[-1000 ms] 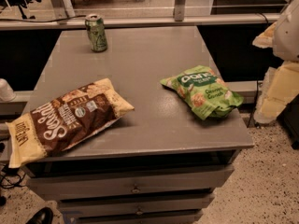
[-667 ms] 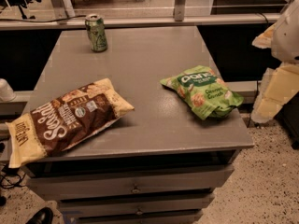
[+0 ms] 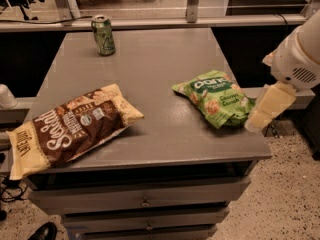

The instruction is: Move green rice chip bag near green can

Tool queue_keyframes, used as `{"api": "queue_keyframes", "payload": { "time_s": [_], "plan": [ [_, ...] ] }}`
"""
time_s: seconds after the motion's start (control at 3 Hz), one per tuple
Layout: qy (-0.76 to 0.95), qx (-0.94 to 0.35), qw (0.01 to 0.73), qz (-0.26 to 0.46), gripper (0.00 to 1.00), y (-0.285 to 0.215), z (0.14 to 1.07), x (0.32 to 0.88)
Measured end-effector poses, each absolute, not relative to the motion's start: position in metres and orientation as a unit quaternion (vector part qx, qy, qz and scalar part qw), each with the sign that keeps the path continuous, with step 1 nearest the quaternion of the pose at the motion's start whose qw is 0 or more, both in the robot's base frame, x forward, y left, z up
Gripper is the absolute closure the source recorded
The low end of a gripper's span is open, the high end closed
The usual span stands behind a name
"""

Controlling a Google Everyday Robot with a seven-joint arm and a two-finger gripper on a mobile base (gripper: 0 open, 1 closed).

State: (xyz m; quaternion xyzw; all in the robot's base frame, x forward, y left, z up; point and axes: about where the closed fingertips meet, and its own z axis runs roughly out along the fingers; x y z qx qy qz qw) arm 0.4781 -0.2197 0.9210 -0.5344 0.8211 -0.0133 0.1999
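Note:
The green rice chip bag lies flat on the right part of the grey table, near its right edge. The green can stands upright at the table's far left corner, well apart from the bag. My gripper hangs from the white arm at the right edge of the view. Its cream tip sits just past the bag's right end, at the table's right edge. It holds nothing that I can see.
A larger brown-and-cream snack bag lies at the front left of the table. Drawers sit below the tabletop. A rail and posts run behind the table. Speckled floor is at the right.
The arm and gripper have moved a little to the left, closer to the green bag's right end. The bags and the can have not moved.

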Motion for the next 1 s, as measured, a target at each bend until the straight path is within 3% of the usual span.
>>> {"api": "queue_keyframes", "payload": {
  "time_s": [1.0],
  "plan": [
    [0.85, -0.475, 0.226, 0.011, 0.0, -0.203, 0.87, 0.535]
  ]
}}
